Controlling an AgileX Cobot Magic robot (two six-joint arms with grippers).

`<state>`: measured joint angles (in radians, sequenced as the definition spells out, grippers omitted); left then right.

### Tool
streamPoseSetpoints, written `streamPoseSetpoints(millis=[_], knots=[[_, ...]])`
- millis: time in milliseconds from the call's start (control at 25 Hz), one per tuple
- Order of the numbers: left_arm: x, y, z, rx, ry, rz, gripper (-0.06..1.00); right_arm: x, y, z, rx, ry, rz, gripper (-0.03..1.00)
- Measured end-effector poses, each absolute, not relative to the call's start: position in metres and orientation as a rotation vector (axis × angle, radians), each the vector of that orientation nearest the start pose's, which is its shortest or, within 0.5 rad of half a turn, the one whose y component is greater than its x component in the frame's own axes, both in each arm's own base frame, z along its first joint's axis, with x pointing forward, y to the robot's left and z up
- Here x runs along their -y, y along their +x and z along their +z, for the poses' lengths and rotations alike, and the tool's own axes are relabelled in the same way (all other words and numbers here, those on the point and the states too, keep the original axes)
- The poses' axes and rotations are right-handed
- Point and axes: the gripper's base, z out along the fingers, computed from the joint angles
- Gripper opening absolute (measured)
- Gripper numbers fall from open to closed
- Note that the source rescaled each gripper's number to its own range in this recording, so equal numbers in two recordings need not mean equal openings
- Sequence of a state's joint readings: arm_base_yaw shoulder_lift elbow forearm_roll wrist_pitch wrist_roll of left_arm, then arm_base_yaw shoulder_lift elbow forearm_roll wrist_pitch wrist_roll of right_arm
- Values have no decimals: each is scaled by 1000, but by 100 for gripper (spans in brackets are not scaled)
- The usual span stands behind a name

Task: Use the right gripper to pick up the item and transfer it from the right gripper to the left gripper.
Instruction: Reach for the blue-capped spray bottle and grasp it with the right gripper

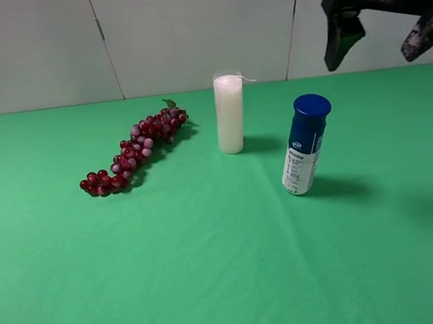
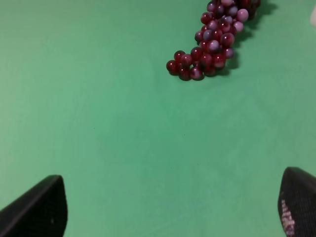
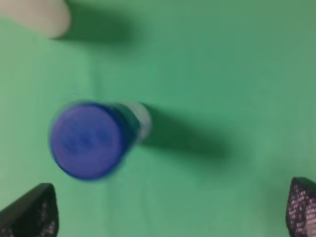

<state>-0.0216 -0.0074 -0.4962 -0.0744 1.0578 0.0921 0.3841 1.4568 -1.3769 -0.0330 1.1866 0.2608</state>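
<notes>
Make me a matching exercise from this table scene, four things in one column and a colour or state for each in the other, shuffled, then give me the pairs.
Column one:
1. grapes
2. candle
3. bottle
4. right gripper

Column two:
A. open, up in the air
B. white all over, standing upright
C. dark red, lying flat
D. blue cap, standing upright

Pairs: 1-C, 2-B, 3-D, 4-A

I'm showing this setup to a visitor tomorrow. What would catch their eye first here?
Most likely the blue-capped bottle, standing upright right of centre on the green cloth, with the open right gripper hanging high above it, a little to the right. Next, the dark red grapes lying to the left, and the white candle upright between them and the bottle.
</notes>
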Motion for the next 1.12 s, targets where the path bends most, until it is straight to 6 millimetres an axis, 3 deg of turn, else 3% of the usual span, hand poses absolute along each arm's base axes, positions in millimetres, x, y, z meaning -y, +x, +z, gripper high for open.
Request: streamPoseSetpoints(millis=[360, 1120], knots=[[6, -6, 277, -2032, 119, -45, 79, -134, 308, 312, -2858, -210, 149, 100], [6, -6, 277, -2032, 119, -45, 79, -149, 321, 286, -2904, -192, 193, 100]])
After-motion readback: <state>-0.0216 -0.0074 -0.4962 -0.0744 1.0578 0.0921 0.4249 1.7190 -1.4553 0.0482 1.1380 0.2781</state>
